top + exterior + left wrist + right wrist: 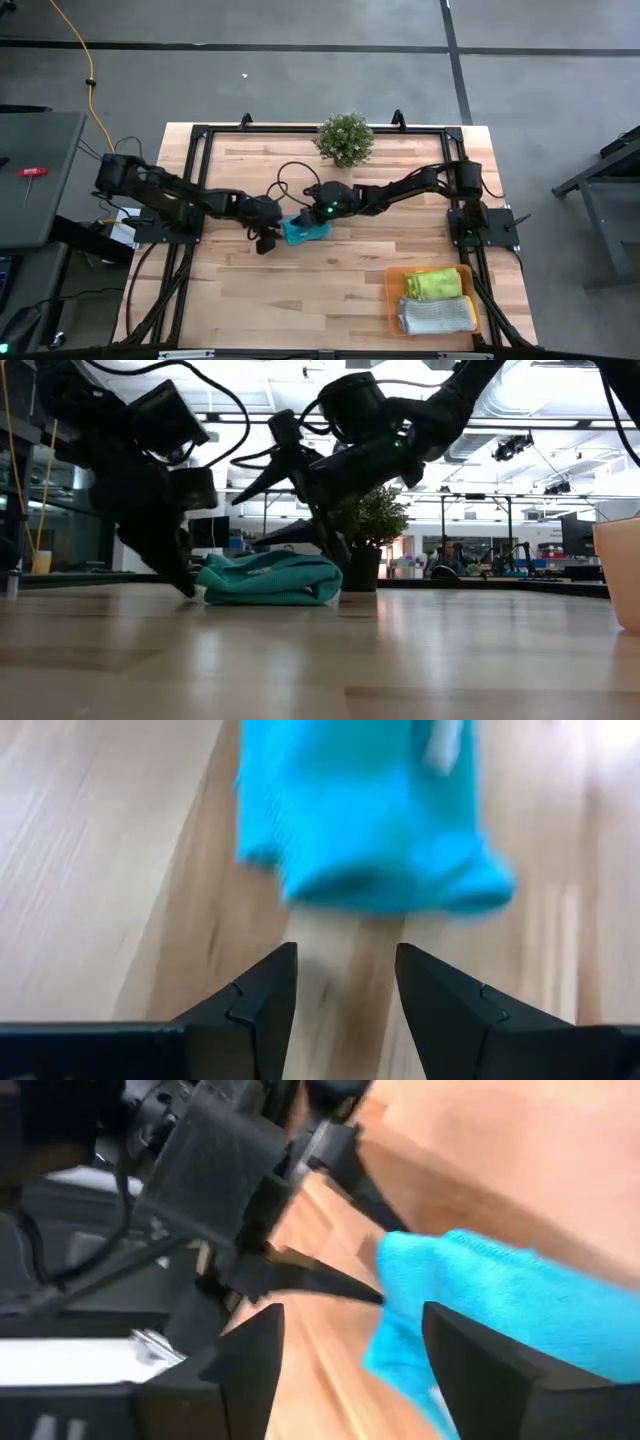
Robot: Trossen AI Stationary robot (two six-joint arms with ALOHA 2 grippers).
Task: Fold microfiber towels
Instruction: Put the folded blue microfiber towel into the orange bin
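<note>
A teal microfiber towel (300,231) lies in a folded bundle on the wooden table near its middle, also seen in the low view (270,578). My left gripper (345,982) stands open just left of it, fingertips low over the table and short of the towel's rounded fold (385,885). My right gripper (350,1370) is open above the towel's left and middle part, slanting down from the right. A lime green towel (436,283) and a light grey towel (436,315) lie folded in the orange tray (392,300). My right gripper stands open over the teal towel's left and middle part. In the right wrist view one finger (490,1380) overlaps the towel's edge (420,1305). I cannot tell whether it touches the cloth. The towel lies on the table.
A small potted plant (345,138) stands at the table's far edge behind the towel. The orange tray sits at the near right corner. Black frame rails (190,180) run along the table's sides. Bare wood lies in front of the towel (300,300).
</note>
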